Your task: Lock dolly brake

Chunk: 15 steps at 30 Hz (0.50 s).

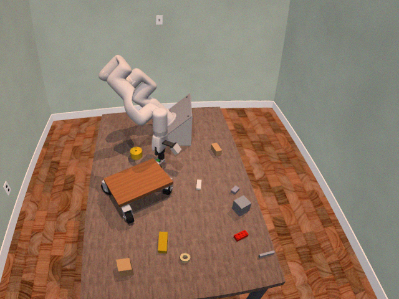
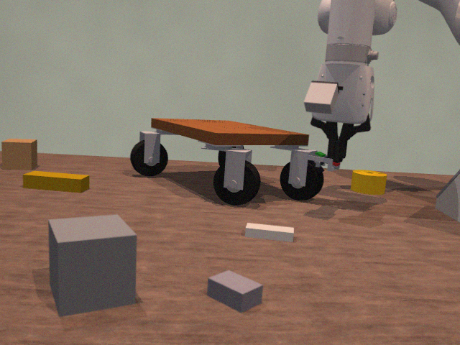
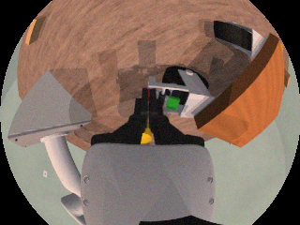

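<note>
The dolly (image 1: 138, 182) has an orange-brown wooden deck on four black casters and stands on the table, left of centre. In the exterior view the dolly (image 2: 230, 132) shows its brake pedal (image 2: 323, 156) sticking out from the right caster (image 2: 301, 180). The pedal's green end (image 2: 320, 153) is up and its red end (image 2: 336, 163) is lower, tilted down. My gripper (image 2: 336, 160) is shut with nothing between the fingers, and its tips press on the red end. In the wrist view the gripper (image 3: 149, 101) points beside the green pedal end (image 3: 172, 104).
A yellow cylinder (image 1: 136, 152) lies just behind the dolly, close to my gripper. A grey wedge-shaped stand (image 1: 182, 122) rises behind the arm. A white bar (image 1: 198, 184), grey cubes (image 1: 241, 205), a red brick (image 1: 240, 235), a yellow bar (image 1: 163, 242) and tan blocks (image 1: 124, 265) are scattered about.
</note>
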Available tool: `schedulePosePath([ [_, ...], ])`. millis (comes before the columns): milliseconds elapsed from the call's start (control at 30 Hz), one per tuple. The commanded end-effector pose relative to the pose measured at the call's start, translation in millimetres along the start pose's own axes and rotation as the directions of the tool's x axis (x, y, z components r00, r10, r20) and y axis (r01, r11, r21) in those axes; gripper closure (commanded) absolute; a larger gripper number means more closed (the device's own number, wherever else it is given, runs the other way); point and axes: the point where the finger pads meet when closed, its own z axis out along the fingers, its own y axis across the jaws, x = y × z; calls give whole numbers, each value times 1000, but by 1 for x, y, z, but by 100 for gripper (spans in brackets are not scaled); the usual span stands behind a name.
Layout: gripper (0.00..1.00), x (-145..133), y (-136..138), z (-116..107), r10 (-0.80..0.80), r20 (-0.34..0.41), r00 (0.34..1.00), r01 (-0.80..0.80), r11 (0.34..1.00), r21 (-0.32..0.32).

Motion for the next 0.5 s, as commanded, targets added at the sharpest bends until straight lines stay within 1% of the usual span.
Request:
schedulePosePath([
  [0,100,-1,-2,-2,-1,2,1000,1,1000,3],
  [167,100,-1,-1,-18,-1,2,1000,1,1000,3],
  [467,100,-1,-1,-64,-1,2,1000,1,1000,3],
])
